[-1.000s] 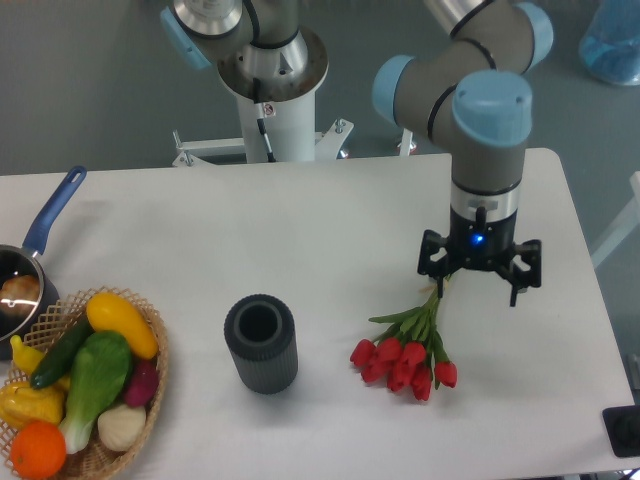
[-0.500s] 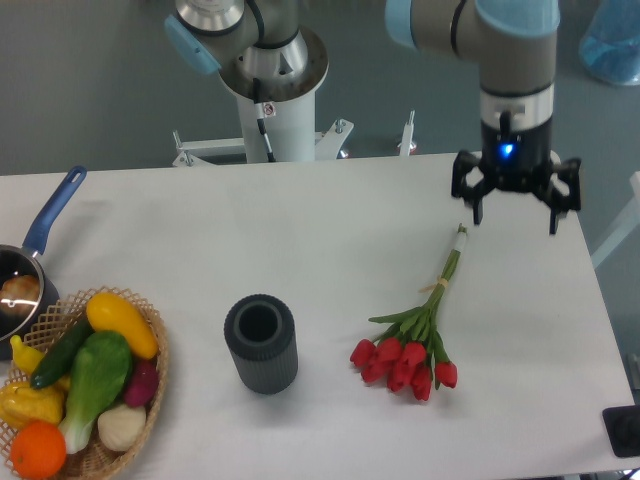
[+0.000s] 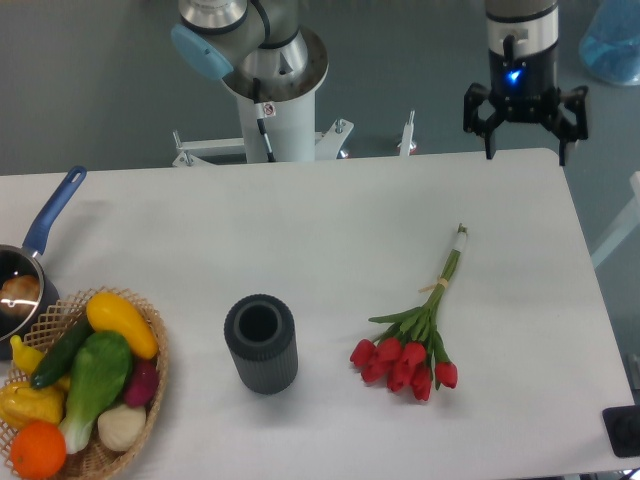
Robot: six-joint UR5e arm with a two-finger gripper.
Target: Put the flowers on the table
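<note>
The flowers [image 3: 420, 335], a bunch of red tulips on thin green stems, lie flat on the white table [image 3: 300, 240], right of centre, heads toward the front edge and stem ends pointing to the back right. My gripper [image 3: 526, 152] hangs high over the table's far right edge, well clear of the stems. Its fingers are spread open and hold nothing.
A dark ribbed cylinder [image 3: 261, 343] stands upright left of the flowers. A wicker basket [image 3: 85, 385] of vegetables and fruit sits at the front left corner, with a blue-handled pan [image 3: 30, 265] behind it. The robot's white base [image 3: 272, 95] rises behind the table.
The gripper has let go of the stems and risen up and back toward the far right edge. The flowers stay lying where they were.
</note>
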